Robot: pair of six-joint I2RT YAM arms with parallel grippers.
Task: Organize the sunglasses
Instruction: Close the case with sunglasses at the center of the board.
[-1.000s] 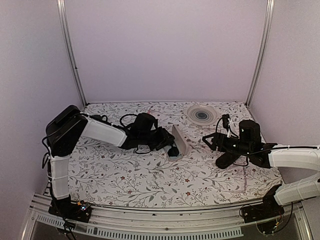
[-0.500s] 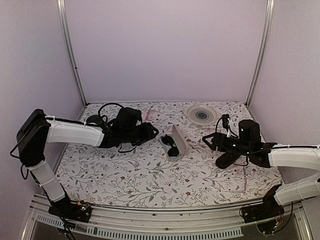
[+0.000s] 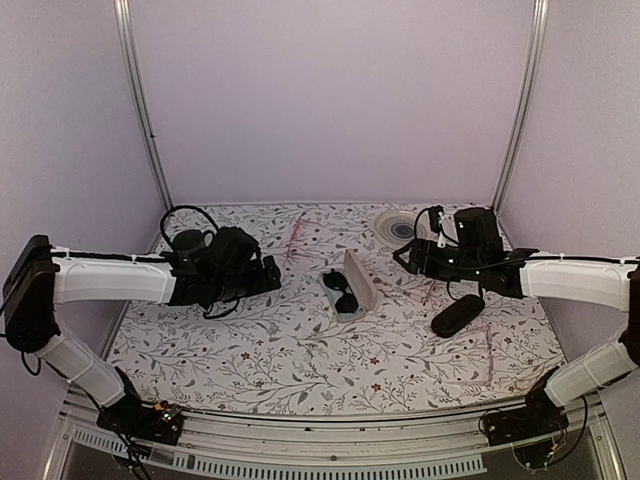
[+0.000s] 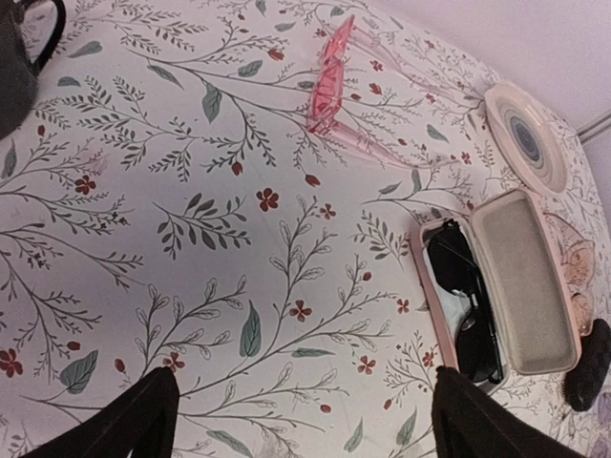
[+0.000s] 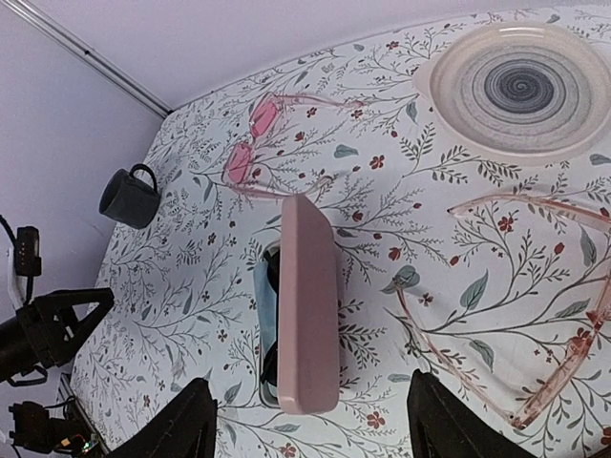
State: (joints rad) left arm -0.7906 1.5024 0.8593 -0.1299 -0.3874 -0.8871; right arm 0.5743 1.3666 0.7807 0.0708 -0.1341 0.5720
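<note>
Sunglasses [image 3: 341, 291] lay in the open case [image 3: 360, 278] at centre frame; left gripper [image 4: 305, 377] and right gripper [image 5: 313, 382] fingers spread, empty.

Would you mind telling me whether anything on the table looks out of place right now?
Nothing is damaged or spilled. The sunglasses lie in the pink case, whose lid stands open, and the pink glasses lie loose near the back.
</note>
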